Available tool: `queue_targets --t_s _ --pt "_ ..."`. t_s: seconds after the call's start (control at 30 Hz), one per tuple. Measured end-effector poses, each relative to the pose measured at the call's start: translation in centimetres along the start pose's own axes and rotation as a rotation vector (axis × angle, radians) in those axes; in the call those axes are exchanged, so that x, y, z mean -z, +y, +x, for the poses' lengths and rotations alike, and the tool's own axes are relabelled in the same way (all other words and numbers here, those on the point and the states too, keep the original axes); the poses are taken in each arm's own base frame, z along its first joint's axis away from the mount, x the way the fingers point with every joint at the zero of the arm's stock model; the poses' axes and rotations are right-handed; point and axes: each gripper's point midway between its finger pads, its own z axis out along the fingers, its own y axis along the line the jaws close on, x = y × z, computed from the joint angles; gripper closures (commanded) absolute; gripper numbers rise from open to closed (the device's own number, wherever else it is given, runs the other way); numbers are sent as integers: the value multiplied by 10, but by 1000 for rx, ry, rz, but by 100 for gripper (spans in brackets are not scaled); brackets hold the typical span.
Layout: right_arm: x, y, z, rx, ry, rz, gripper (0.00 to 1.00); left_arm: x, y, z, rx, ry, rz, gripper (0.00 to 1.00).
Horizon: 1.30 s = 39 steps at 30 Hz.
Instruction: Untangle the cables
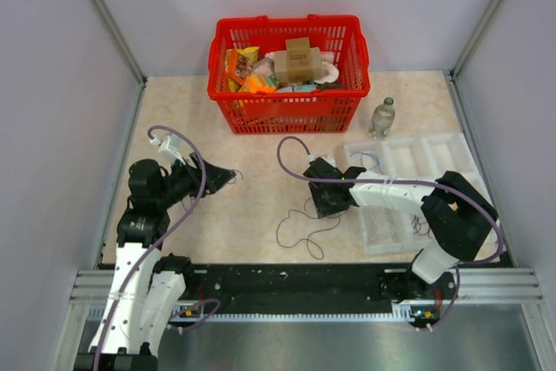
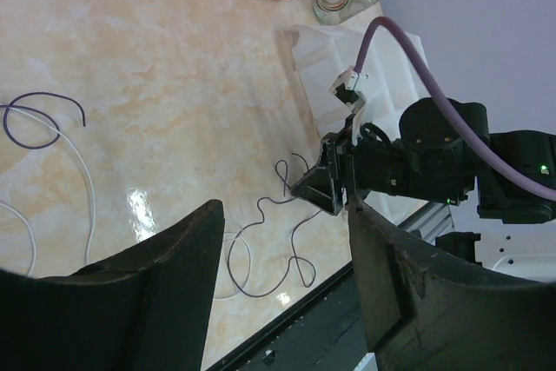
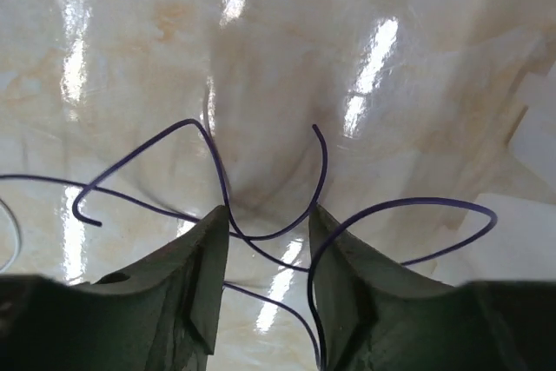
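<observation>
Straddling purple cable (image 3: 265,238), right claw (image 3: 267,215): wrist-view only.

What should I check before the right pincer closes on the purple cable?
1. Right pincer open: ok.
2. Purple cable crosses its gap: ok.
3. Only one strand in that gap: not ok, several cross there.
4. Left pincer open, holding nothing: ok.
5. Right fingertips' height over the table: very low.
</observation>
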Motion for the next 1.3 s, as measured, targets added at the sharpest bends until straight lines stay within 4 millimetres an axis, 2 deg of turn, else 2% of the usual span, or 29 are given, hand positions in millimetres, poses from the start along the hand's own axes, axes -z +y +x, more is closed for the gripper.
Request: queue_targets --t_s 0.13,0.33,0.43,0.53,0.67,0.73,0.8,0.83,0.9,0.97,1.03,1.1,1.2,1.3 --pt "-1 2 -10 -7 -41 -4 100 0 0 0 -2 -1 1 37" --pt "-1 -4 -20 -3 -92 35 100 0 -1 0 -2 1 4 37" --pt "17 -11 -27 1 -133 50 100 0 -1 1 -5 4 7 37" --pt "67 -21 -45 -6 -241 55 100 1 -2 2 -5 7 9 37" --pt "173 -44 -95 -99 -506 31 100 1 -4 2 -8 11 22 37" --pt "223 -75 -113 -189 -628 66 100 1 -6 2 -11 11 32 37" --pt "252 -117 -118 -288 -692 168 100 0 -9 2 -15 13 44 37" --pt "259 -140 -113 -336 -699 232 100 0 -10 2 -18 14 52 37" --pt "263 -179 -99 -412 -671 360 100 0 -14 2 -23 18 67 37" --pt "262 -208 -81 -473 -614 461 100 0 -17 4 -25 25 80 37" --pt "260 -226 -69 -515 -567 523 100 1 -22 6 -29 31 96 37" --pt "260 -237 -60 -539 -538 562 100 2 -26 7 -32 35 111 37" --pt "257 -242 -50 -547 -518 590 100 4 -31 9 -37 40 132 37" --pt "239 -246 -35 -540 -459 625 100 6 -35 10 -44 42 148 37"
